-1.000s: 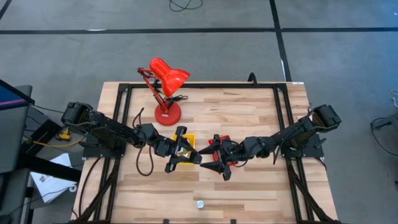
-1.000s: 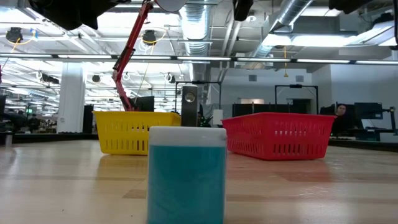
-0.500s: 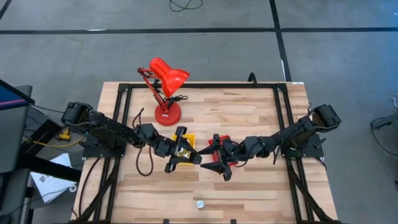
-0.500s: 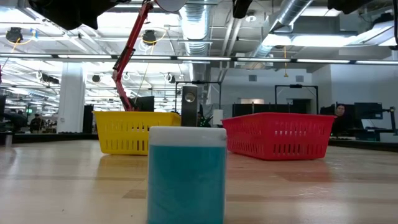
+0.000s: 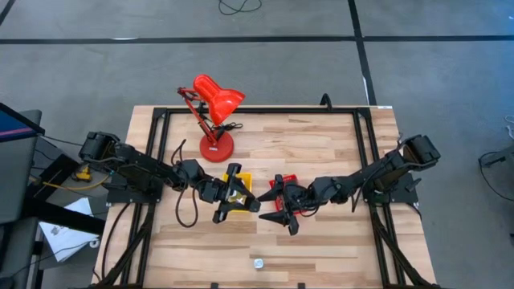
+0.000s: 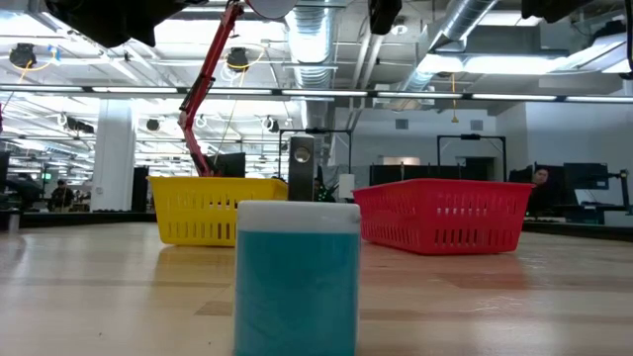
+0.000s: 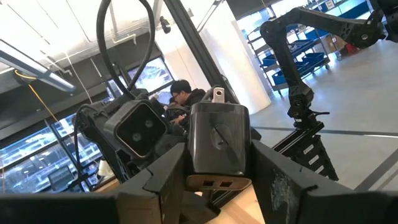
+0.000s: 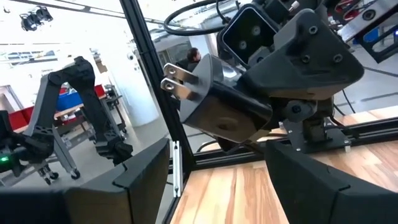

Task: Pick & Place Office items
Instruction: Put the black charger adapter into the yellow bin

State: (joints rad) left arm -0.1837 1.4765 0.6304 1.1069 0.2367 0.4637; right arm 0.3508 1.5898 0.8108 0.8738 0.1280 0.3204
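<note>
Two grippers face each other at the middle of the table (image 5: 321,152), above the yellow tray (image 5: 244,177) and the red tray (image 5: 279,184), with the red lamp (image 5: 214,112) well behind them. The left gripper (image 5: 243,197) is clamped narrow on a black plug adapter (image 7: 217,138), pinching its flat sides so that the body stands up between the fingers. The right gripper (image 5: 271,208) holds nothing, and its fingers are spread wide. Seen from the right wrist, the adapter (image 8: 219,107) lies directly ahead of the right gripper (image 8: 217,186), lined up with the gap between its fingers and raised above the tabletop. Its long axis runs across that gap, and the two metal prongs (image 8: 176,79) stick out on the side away from the left gripper (image 8: 301,65). The free end is therefore the pronged end, which looks like the part the right arm could reach. Whether the adapter is meant for a hand-over or for the yellow tray, which lies beneath the left gripper, cannot be settled from here. A second item, a blue block (image 6: 297,282) with a white top, stands alone near the table's front edge, well apart from both arms.
</note>
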